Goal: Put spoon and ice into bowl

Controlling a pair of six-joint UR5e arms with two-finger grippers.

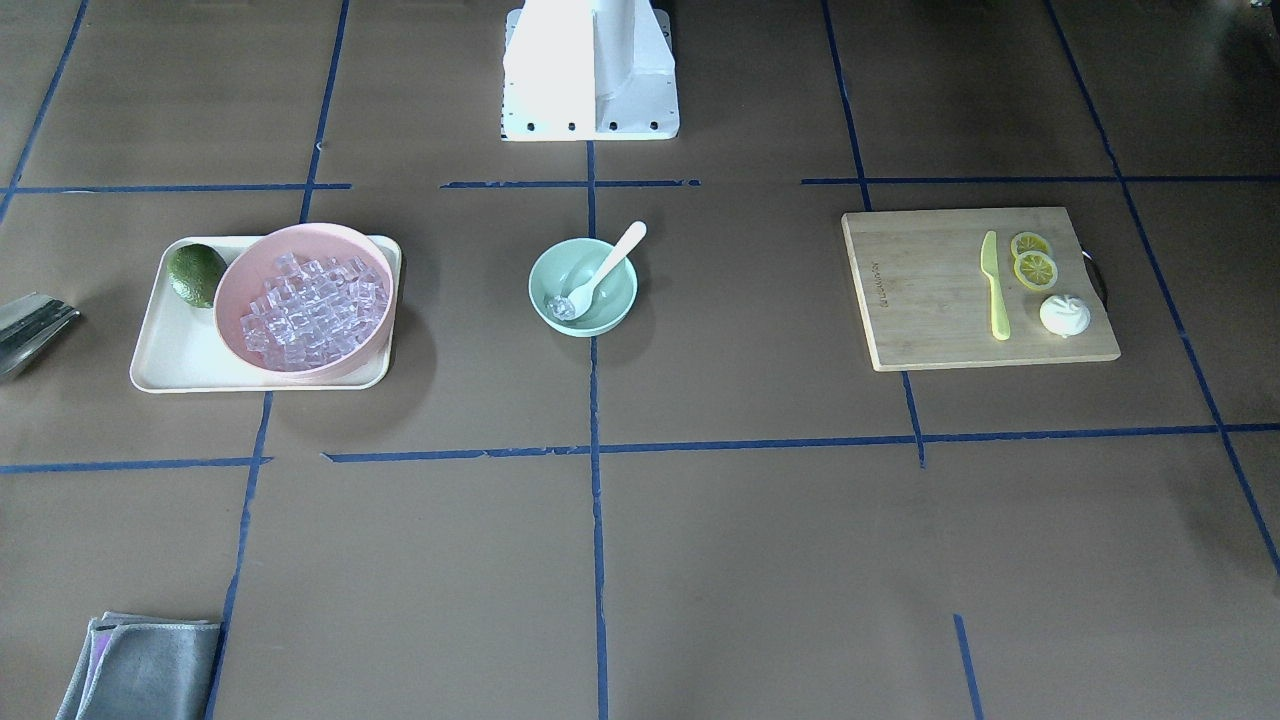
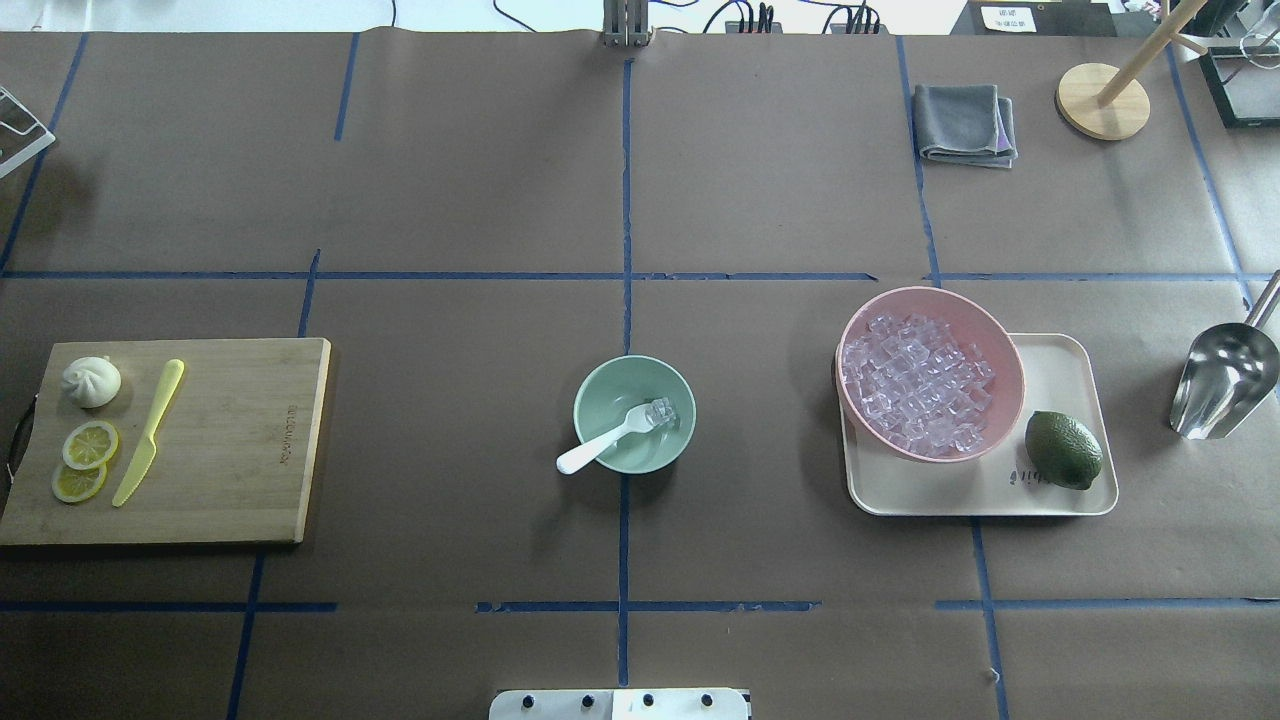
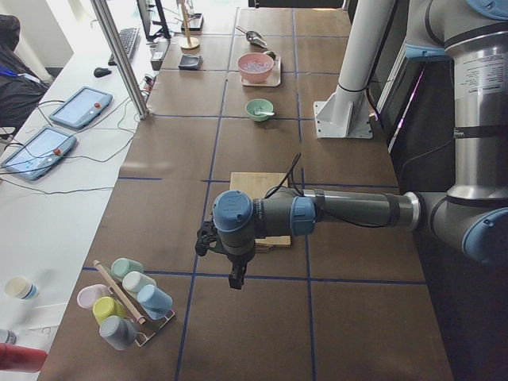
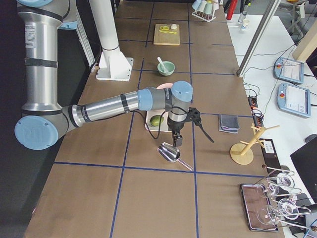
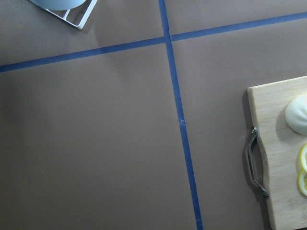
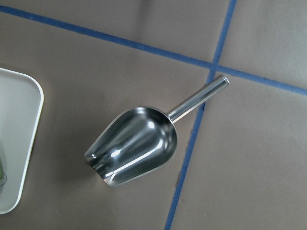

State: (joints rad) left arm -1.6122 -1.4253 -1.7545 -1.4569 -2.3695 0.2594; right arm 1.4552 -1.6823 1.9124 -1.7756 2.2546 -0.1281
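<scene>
The mint-green bowl [image 2: 634, 384] stands at the table's middle and also shows in the front view [image 1: 583, 258]. The white spoon [image 2: 605, 441] leans in it, scoop down and handle over the rim. A little clear ice [image 2: 660, 411] lies in the bowl by the scoop. Several more ice cubes [image 2: 915, 385] fill the pink bowl [image 2: 1000, 345]. My left gripper [image 3: 236, 278] hangs above the table beyond the cutting board's end, far from the bowl. My right gripper [image 4: 177, 141] hangs over the metal scoop [image 4: 171, 153]. I cannot tell whether either is open or shut.
A cream tray [image 2: 1060, 495] holds the pink bowl and an avocado [image 2: 1062, 450]. The wooden cutting board [image 2: 250, 440] carries a yellow knife [image 2: 148, 432], lemon slices [image 2: 85, 458] and a bun [image 2: 91, 381]. A grey cloth [image 2: 963, 123] and wooden stand [image 2: 1102, 100] lie at the far right.
</scene>
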